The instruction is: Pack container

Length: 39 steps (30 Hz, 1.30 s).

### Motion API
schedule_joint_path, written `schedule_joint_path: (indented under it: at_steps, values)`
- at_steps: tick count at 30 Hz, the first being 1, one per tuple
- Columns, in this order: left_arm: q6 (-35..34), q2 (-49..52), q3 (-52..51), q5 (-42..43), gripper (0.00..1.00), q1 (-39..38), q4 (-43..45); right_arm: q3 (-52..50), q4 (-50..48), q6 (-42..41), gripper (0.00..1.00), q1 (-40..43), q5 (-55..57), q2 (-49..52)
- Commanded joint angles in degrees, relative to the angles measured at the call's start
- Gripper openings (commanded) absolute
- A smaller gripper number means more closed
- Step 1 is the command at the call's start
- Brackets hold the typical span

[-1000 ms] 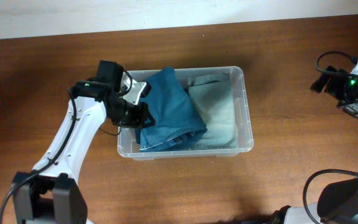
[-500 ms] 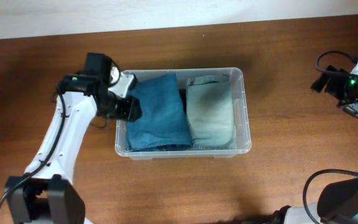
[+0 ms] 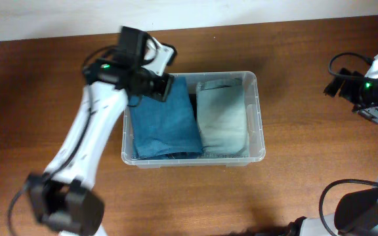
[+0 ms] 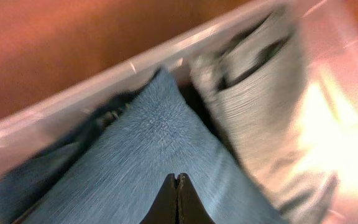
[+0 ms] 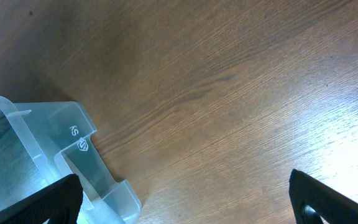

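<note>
The clear plastic container (image 3: 260,118) sits mid-table. Inside lie a folded dark blue cloth (image 3: 164,121) on the left and a folded pale grey-green cloth (image 3: 222,121) on the right. My left gripper (image 3: 164,86) hangs over the container's back left corner, above the blue cloth. In the left wrist view its fingers (image 4: 177,182) are shut with nothing between them, just over the blue cloth (image 4: 154,130), with the grey cloth (image 4: 260,93) to the right. My right gripper (image 3: 373,98) is far right, over bare table; its fingers (image 5: 185,199) are wide open and empty beside the container's corner (image 5: 73,155).
The table is brown wood (image 3: 294,190). A white wall edge (image 3: 44,19) runs along the back. Cables hang at the right arm (image 3: 346,72).
My left gripper has moved from the container's left rim up and to the right, over the back left corner. The blue cloth has gone from bunched to lying flat. The right arm stays put.
</note>
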State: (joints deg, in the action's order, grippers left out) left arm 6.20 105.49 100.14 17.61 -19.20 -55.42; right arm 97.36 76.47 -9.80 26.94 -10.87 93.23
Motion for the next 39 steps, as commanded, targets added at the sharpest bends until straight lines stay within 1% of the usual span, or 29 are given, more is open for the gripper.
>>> schedule_joint_path:
  at_steps: [1, 2, 4, 6, 8, 11, 12, 14, 15, 16, 17, 19, 20, 21, 25, 26, 28, 31, 33, 36, 38, 39]
  values:
    - [-2.8, 11.4, -1.0, -7.7, 0.01, -1.2, -0.4, -0.3, 0.1, 1.0, 0.98, -0.4, -0.3, 0.0]
    - [-4.2, 15.5, -1.0, -10.2, 0.01, -1.2, -0.6, -0.3, 0.2, 1.0, 0.98, -0.4, -0.3, 0.0]
    - [-5.1, 20.1, -1.0, -8.8, 0.01, -1.1, -1.8, -0.3, 0.3, 1.0, 0.98, -0.4, -0.3, 0.0]
    - [-5.1, 22.7, -1.0, -7.8, 0.01, -1.1, -3.1, -0.3, 0.3, 1.0, 0.98, -0.4, -0.3, 0.0]
    - [-4.6, 23.0, -0.9, -7.8, 0.01, -1.3, -4.1, -0.3, 0.3, 1.0, 0.98, -0.4, -0.3, 0.0]
    - [-3.1, 18.4, 1.9, -7.8, 0.00, -1.3, -6.8, -0.3, 0.2, 1.0, 0.98, -0.4, -0.3, 0.0]
    - [-2.1, 14.9, 3.4, -7.9, 0.01, -1.3, -7.7, -0.3, 0.2, 1.5, 0.99, -0.5, -0.4, -0.1]
    - [-2.0, 7.2, 5.4, -10.9, 0.01, -0.5, -8.0, -0.3, 0.0, 3.8, 0.98, -2.2, -0.9, -0.2]
    - [-2.1, 4.3, 5.7, -12.5, 0.04, 0.1, -7.7, -0.3, -0.4, 5.2, 0.99, -3.9, -1.0, -0.5]
    - [-2.1, 1.2, 5.8, -14.2, 0.22, 1.0, -7.2, -0.3, -0.8, 6.2, 0.99, -5.2, -1.0, -0.7]
    - [-2.1, -1.2, 5.8, -15.6, 0.45, 2.0, -7.0, -0.3, -1.4, 7.1, 0.98, -6.9, -0.9, -0.8]
    - [-3.1, -6.0, 5.8, -19.2, 0.79, 5.5, -7.1, -0.3, -3.1, 10.4, 0.98, -12.3, -0.9, -0.9]
    - [-4.0, -6.9, 5.8, -20.4, 0.82, 6.8, -7.2, -0.3, -3.8, 11.5, 0.99, -14.4, -0.9, -0.9]
    - [-5.2, -7.7, 5.8, -21.4, 0.99, 8.8, -7.3, -0.3, -4.8, 12.6, 0.98, -16.7, -0.6, -0.9]
    - [-11.4, -7.7, 5.8, -21.4, 0.99, 16.5, -7.2, -0.3, -11.7, 13.0, 0.98, -25.7, 1.7, -0.8]
    - [-11.8, -7.6, 5.8, -21.5, 0.99, 18.6, -7.2, -0.3, -15.4, 13.0, 0.98, -28.1, 3.1, -0.8]
    - [-11.8, -7.6, 5.8, -21.5, 0.99, 20.4, -7.2, -0.3, -17.5, 14.4, 0.98, -30.2, 3.5, -0.9]
    - [-11.7, -7.6, 5.8, -21.5, 0.99, 21.7, -9.2, -0.3, -17.3, 14.8, 0.98, -31.1, 3.6, -1.0]
    - [-10.3, -8.4, 5.7, -21.5, 0.99, 21.9, -11.6, -0.3, -15.9, 12.5, 0.98, -31.1, 4.3, -1.8]
    - [-9.6, -12.1, 4.1, -21.5, 0.99, 21.9, -11.9, -1.1, -15.0, 12.1, 0.98, -31.3, 5.8, -6.1]
    - [-8.2, -16.2, 1.1, -21.6, 0.99, 21.9, -10.5, -3.3, -15.8, 12.1, 0.98, -31.5, 7.4, -9.8]
    - [-7.9, -19.9, -2.3, -21.6, 0.99, 21.9, -8.7, -6.0, -17.2, 12.1, 0.98, -31.5, 8.3, -12.9]
